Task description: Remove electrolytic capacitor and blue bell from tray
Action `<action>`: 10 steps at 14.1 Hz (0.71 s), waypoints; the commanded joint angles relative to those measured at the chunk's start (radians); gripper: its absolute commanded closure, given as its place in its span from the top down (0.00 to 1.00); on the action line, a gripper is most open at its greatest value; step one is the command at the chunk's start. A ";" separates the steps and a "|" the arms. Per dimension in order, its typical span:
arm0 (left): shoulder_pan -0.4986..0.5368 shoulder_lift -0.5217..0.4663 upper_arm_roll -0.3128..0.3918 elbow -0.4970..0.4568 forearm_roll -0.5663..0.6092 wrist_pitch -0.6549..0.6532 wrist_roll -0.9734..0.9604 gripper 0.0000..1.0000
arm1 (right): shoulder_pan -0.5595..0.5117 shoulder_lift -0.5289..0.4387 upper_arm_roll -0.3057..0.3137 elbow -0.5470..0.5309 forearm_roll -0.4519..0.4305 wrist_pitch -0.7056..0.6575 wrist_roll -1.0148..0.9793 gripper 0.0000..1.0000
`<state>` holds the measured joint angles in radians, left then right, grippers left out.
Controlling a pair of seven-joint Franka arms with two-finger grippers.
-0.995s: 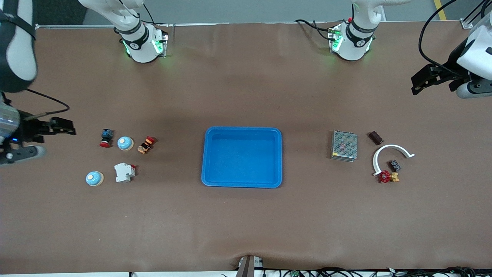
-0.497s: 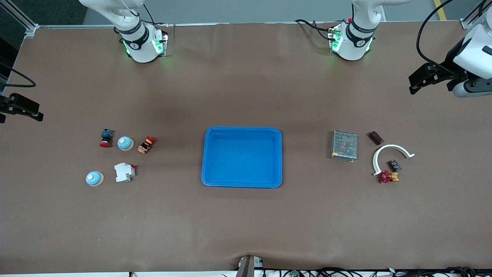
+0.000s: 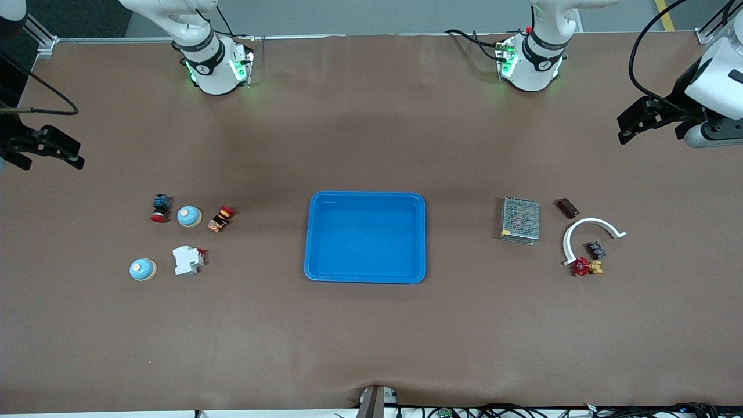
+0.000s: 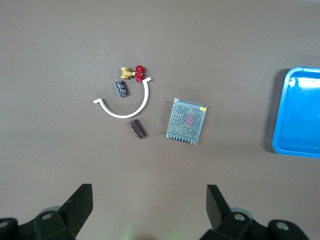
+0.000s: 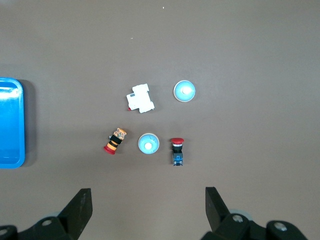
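Observation:
Two light blue dome bells lie toward the right arm's end: one (image 3: 189,216) (image 5: 148,143) between two push buttons, one (image 3: 142,269) (image 5: 184,91) nearer the front camera. A small black capacitor (image 3: 595,249) (image 4: 121,88) lies inside a white arc toward the left arm's end. A blue tray (image 3: 365,195) sits mid-table. My left gripper (image 3: 630,125) (image 4: 150,210) is open and empty, high over bare table at its end. My right gripper (image 3: 52,154) (image 5: 148,210) is open and empty, high over the table's edge at its end.
Beside the bells lie a red-capped blue button (image 3: 160,208), an orange-black button (image 3: 220,218) and a white breaker (image 3: 187,259). Near the capacitor lie a metal mesh box (image 3: 519,219), a white arc (image 3: 589,223), a dark brown block (image 3: 567,207) and a red-handled brass valve (image 3: 585,267).
The right arm has swung up and away from the bells toward the table's edge. The left gripper has shifted slightly. Nothing on the table has moved.

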<state>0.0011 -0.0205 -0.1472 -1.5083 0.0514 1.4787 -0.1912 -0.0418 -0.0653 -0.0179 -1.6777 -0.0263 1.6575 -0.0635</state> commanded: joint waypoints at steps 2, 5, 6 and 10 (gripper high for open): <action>0.010 -0.039 -0.003 -0.039 -0.005 0.003 0.019 1.00 | -0.012 -0.027 0.015 -0.020 0.003 0.015 0.034 1.00; 0.010 -0.061 -0.003 -0.072 -0.007 0.006 0.019 1.00 | -0.009 -0.027 0.016 -0.019 0.003 0.016 0.033 1.00; 0.010 -0.067 -0.002 -0.079 -0.007 0.008 0.019 1.00 | -0.009 -0.027 0.016 -0.019 0.003 0.015 0.033 1.00; 0.010 -0.067 0.000 -0.072 -0.013 0.006 0.021 1.00 | -0.013 -0.027 0.015 -0.019 0.003 0.016 0.033 1.00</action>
<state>0.0013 -0.0565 -0.1466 -1.5530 0.0514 1.4780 -0.1912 -0.0418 -0.0741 -0.0114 -1.6807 -0.0261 1.6659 -0.0464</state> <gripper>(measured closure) 0.000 0.000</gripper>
